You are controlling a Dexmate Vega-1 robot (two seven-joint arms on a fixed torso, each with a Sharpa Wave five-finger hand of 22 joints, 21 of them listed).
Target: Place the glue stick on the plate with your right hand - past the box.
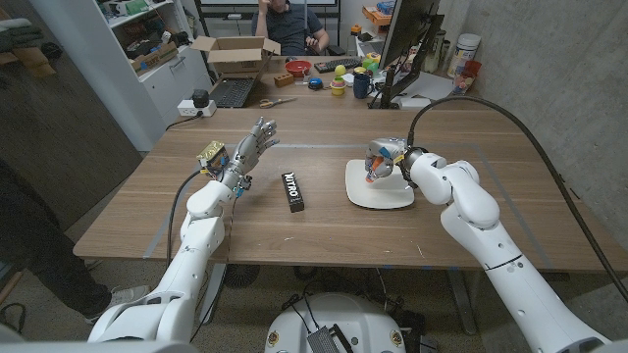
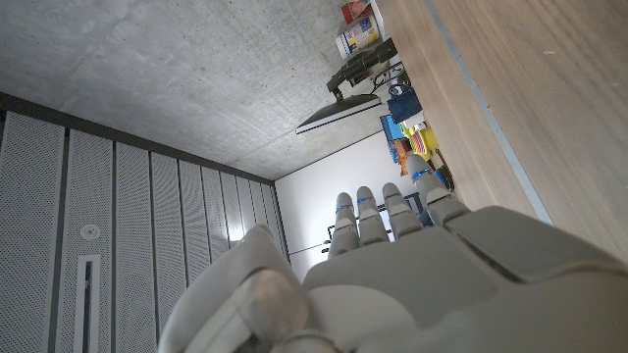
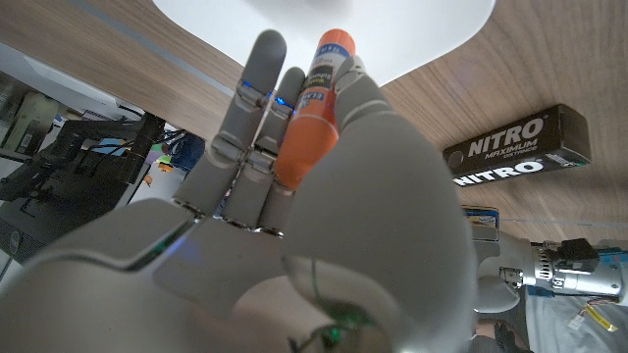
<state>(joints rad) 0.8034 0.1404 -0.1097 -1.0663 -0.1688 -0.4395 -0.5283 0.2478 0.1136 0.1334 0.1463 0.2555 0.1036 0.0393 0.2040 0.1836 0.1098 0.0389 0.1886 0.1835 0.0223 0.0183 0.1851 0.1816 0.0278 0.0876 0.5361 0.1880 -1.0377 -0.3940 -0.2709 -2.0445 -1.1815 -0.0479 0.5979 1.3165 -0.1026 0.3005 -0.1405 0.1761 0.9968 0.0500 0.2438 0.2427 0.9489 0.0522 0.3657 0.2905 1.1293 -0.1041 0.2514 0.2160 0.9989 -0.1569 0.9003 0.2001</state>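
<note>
My right hand (image 1: pixel 386 160) holds an orange glue stick (image 1: pixel 371 165) just over the left part of the white plate (image 1: pixel 383 194). In the right wrist view the glue stick (image 3: pixel 310 108) lies between the thumb and fingers of the right hand (image 3: pixel 285 226), its labelled end pointing at the plate (image 3: pixel 392 39). The black box marked NITRO (image 1: pixel 293 191) lies on the table left of the plate; it shows as the box (image 3: pixel 520 147) in the right wrist view too. My left hand (image 1: pixel 250 149) is raised over the table's left part, fingers apart and extended, holding nothing; the left hand (image 2: pixel 392 265) appears the same in its wrist view.
The wooden table (image 1: pixel 324 235) carries a power strip (image 1: pixel 201 106), scissors (image 1: pixel 277 101), a cardboard box (image 1: pixel 235 54) and small coloured items (image 1: pixel 334 76) at its far edge. A person (image 1: pixel 289 25) sits behind. A monitor (image 1: pixel 407 44) stands at the back right.
</note>
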